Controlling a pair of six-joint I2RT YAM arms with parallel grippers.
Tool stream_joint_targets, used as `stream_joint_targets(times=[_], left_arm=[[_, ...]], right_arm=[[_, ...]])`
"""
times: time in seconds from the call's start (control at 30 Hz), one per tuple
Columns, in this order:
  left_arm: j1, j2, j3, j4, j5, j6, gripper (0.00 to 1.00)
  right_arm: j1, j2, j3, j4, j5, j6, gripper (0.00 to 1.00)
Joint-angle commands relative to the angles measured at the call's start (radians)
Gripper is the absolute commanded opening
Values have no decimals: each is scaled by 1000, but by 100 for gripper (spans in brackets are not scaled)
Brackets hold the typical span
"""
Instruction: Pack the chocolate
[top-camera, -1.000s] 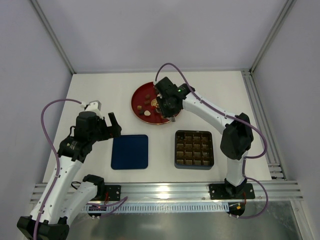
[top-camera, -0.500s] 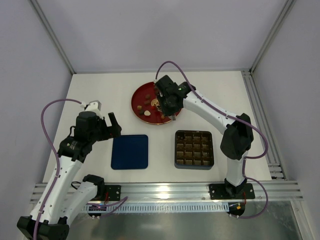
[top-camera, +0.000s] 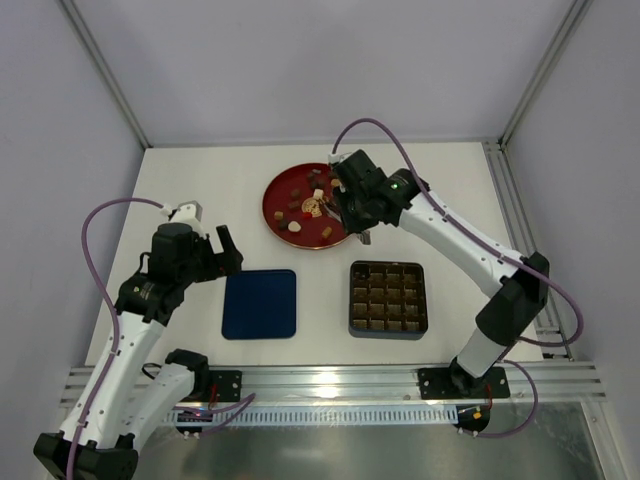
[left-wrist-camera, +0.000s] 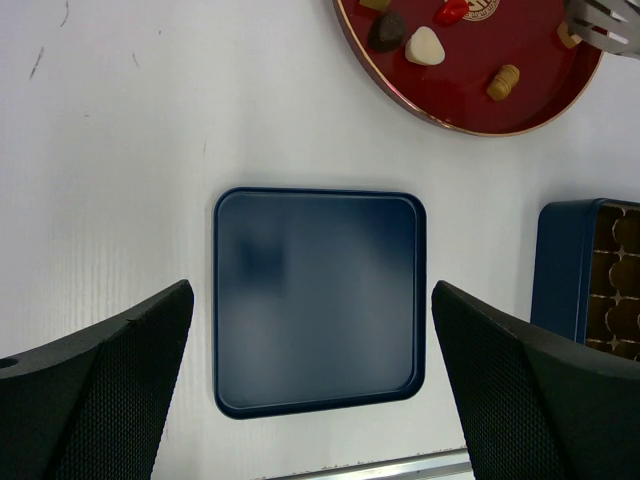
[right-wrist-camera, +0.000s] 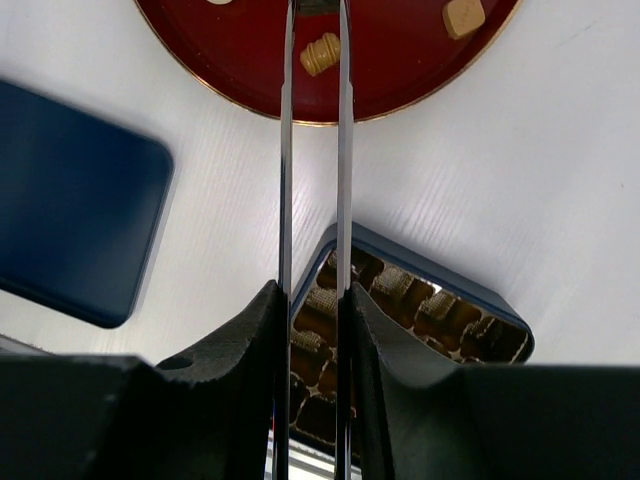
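Observation:
Several small chocolates (top-camera: 296, 210) lie on a red plate (top-camera: 277, 222), which also shows in the left wrist view (left-wrist-camera: 440, 105) and the right wrist view (right-wrist-camera: 400, 75). A dark one (left-wrist-camera: 387, 30), a cream one (left-wrist-camera: 424, 45) and a tan one (left-wrist-camera: 503, 82) are clear; so are a ridged tan one (right-wrist-camera: 321, 53) and a tan cube (right-wrist-camera: 464, 14). My right gripper (top-camera: 355, 208) (right-wrist-camera: 313, 290) is shut on metal tongs (right-wrist-camera: 342, 150), whose tips reach over the plate's right side; I cannot tell whether they hold a chocolate. My left gripper (top-camera: 225, 252) (left-wrist-camera: 315, 380) is open and empty above the blue lid (left-wrist-camera: 318, 295).
The blue box with the brown gridded tray (top-camera: 388, 297) (right-wrist-camera: 420, 300) stands right of the lid (top-camera: 260, 303), below the plate. An aluminium rail (top-camera: 330, 380) runs along the near table edge, and frame posts stand at the back corners.
My right arm has swung to the right and its gripper with the tongs has shifted from mid-plate towards the plate's right side. The left arm has not moved.

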Motion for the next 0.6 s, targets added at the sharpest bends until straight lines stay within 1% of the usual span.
stream_joint_targets(times=[0.0, 0.13, 0.23, 0.37, 0.57], left_arm=[[-6, -2, 0, 23, -1, 13, 100], [-7, -2, 0, 23, -1, 13, 100], [-7, 0, 0, 23, -1, 14, 100], [-7, 6, 0, 23, 2, 13, 100], [-7, 3, 0, 23, -1, 14, 100]], right_arm=[[6, -119, -47, -10, 26, 21, 29], [7, -248, -152, -23, 20, 49, 29], [12, -311, -221, -40, 23, 70, 29], [15, -444, -301, -85, 40, 102, 29], [19, -579, -424, -152, 52, 156, 29]])
